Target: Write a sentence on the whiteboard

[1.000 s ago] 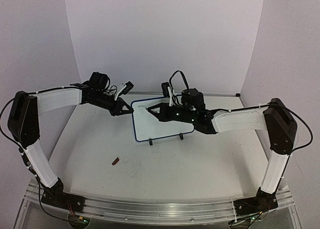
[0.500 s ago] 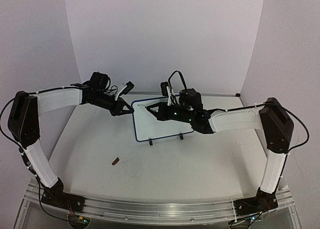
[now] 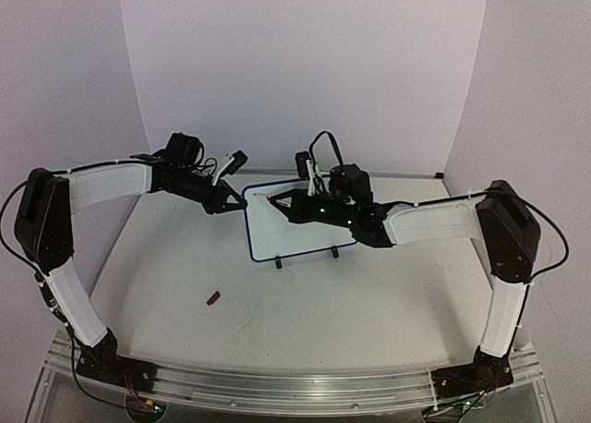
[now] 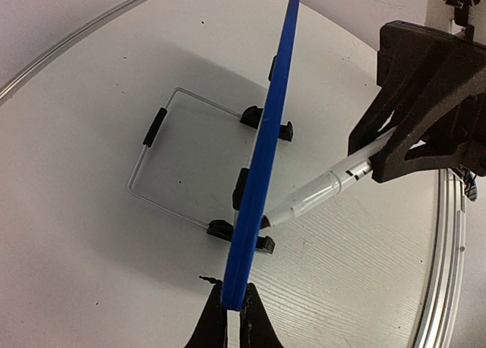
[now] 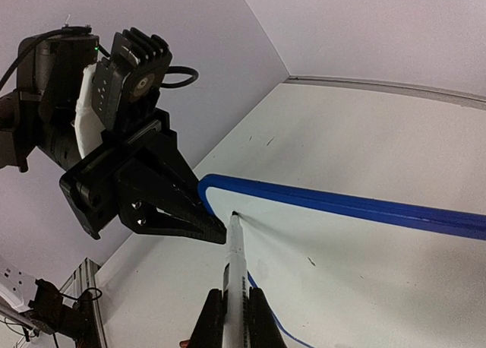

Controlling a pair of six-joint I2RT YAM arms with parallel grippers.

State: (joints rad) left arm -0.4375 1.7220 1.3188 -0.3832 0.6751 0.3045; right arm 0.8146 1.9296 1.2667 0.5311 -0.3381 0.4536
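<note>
top view, centre: whiteboard standing on its feet on table, upper-left corner pinched by left gripper; right gripper closed around a marker.
left wrist, bottom edge: fingers clamped on the blue frame, with marker tip at the board's face.
right wrist, lower middle: tight on the marker, tip touching near the corner.

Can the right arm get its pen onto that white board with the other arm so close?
Likely yes: the marker tip seems to touch the whiteboard near its corner; the left fingers only pinch its edge.
</note>
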